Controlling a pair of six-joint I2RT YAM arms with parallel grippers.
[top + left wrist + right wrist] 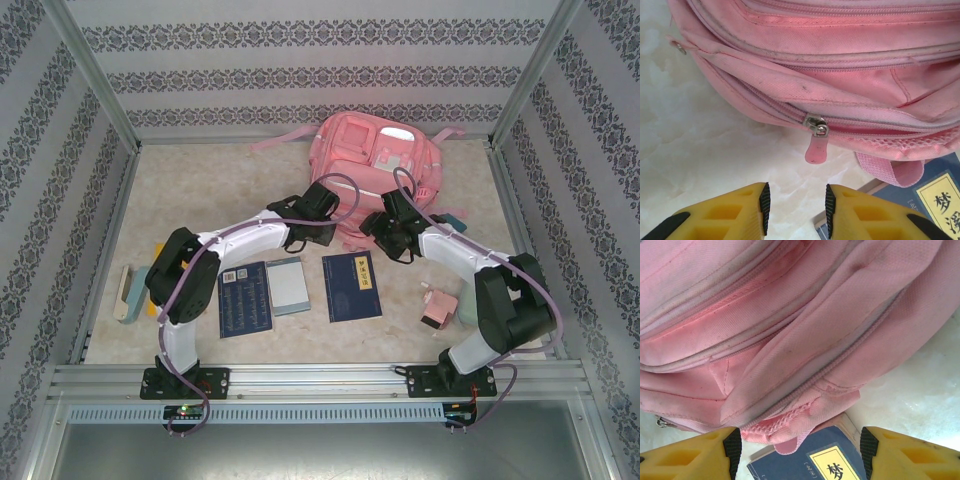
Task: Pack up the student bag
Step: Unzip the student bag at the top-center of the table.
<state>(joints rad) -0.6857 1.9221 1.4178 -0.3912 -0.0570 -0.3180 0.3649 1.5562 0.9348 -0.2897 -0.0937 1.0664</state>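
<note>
Matt pink cloth is sitting among smoother, glossier surfaces.

The student bag [850, 45] is showing matt, woven pink fabric, scuffed and speckled with dark marks, with a coarser mesh panel [902, 145] at its edge. Its zip slider [816, 125] is gleaming as bare metal, and the pull tab [815, 150] is looking like smooth, soft pink rubber. The table [695, 130] is shining faintly, smooth and marbled in cream. The left gripper [795, 205] is presenting yellow moulded plastic fingers [720, 217] with black ribbed pads [765, 200]. The book [785, 465] is showing a smooth dark-blue paper cover. The frame rail [320, 378] is glinting like brushed aluminium.
</note>
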